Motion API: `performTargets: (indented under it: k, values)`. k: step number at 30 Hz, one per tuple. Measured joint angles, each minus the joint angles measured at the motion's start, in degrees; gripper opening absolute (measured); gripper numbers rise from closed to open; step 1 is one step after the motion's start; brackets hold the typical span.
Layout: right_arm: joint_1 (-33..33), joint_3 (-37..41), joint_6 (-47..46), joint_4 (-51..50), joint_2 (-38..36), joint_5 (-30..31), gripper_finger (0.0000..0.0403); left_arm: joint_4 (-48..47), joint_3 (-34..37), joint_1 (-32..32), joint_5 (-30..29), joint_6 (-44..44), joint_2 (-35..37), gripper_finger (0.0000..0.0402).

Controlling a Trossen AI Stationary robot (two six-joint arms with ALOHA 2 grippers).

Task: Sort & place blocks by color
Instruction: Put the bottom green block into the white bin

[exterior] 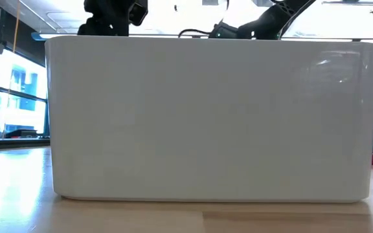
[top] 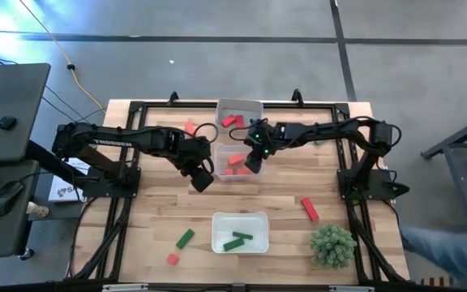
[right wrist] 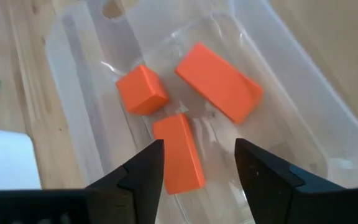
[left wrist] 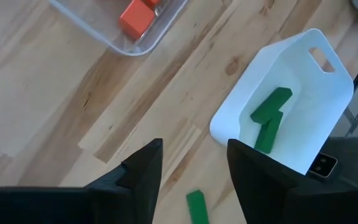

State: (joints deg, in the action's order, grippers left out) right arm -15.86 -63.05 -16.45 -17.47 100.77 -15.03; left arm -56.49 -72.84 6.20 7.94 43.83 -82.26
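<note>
My right gripper (right wrist: 197,167) is open over the middle clear tray (top: 235,172), which holds three orange-red blocks (right wrist: 178,152). I see nothing between its fingers. My left gripper (left wrist: 191,163) is open and empty above the bare table, just left of that tray (top: 202,179). The far clear tray (top: 238,108) holds two crimson blocks (top: 232,121). The near white tray (top: 240,219) holds two green blocks (left wrist: 269,117). Loose on the table lie a pink block (top: 190,126), a green block (top: 185,238), an orange-red block (top: 172,259) and a crimson block (top: 310,209).
A round bushy green plant (top: 332,246) stands at the near right corner. The white tray's wall (exterior: 212,116) fills the low view. A small green piece (top: 319,143) lies under the right arm. Bare wood lies between the middle and near trays.
</note>
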Motion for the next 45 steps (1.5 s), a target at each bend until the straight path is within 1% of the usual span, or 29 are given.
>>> performTargets:
  k: [4,7,11,14,17,23,29,36,43,45]
  values:
    - [-0.02,-1.00,0.96,-0.64,-1.74,-0.02,0.0185,-2.30,0.00,-0.53,-0.13,4.61,0.00,0.0190]
    - [-0.02,-3.29,2.16,-1.96,-2.75,0.03,0.0185,-5.06,0.00,-2.08,-0.17,8.26,-0.02,0.0203]
    - [-0.02,-7.61,5.20,-5.17,-2.86,0.52,0.0185,-6.33,-0.02,-5.05,-0.28,13.79,-0.02,0.0207]
    - [-0.02,-10.97,7.76,-7.90,-2.86,2.65,0.0186,-6.35,0.00,-7.79,-1.33,18.40,-0.02,0.0205]
    - [-0.18,-14.61,9.98,-12.59,-2.86,4.92,0.0186,-6.52,0.00,-10.99,-3.65,21.37,-0.02,0.0205]
    - [-0.20,-20.23,11.32,-17.64,-2.91,8.77,0.0186,-6.53,0.00,-17.20,-7.33,26.62,-0.02,0.0204]
    - [0.13,-23.87,7.08,-21.59,-2.92,8.42,0.0186,-6.52,-0.02,-23.16,-8.80,31.26,-1.49,0.0204]
    - [2.25,-26.28,3.00,-25.38,-2.93,8.43,0.0186,-6.48,-0.02,-29.87,-8.80,37.86,-6.48,0.0204]
    - [5.64,-26.47,-1.67,-26.32,-2.93,9.09,0.0186,-6.16,-0.02,-33.97,-8.81,43.05,-11.39,0.0204]
    - [6.84,-26.47,-3.02,-26.71,-2.93,10.22,0.0186,-6.12,-0.02,-35.09,-8.80,44.18,-12.88,0.0204]
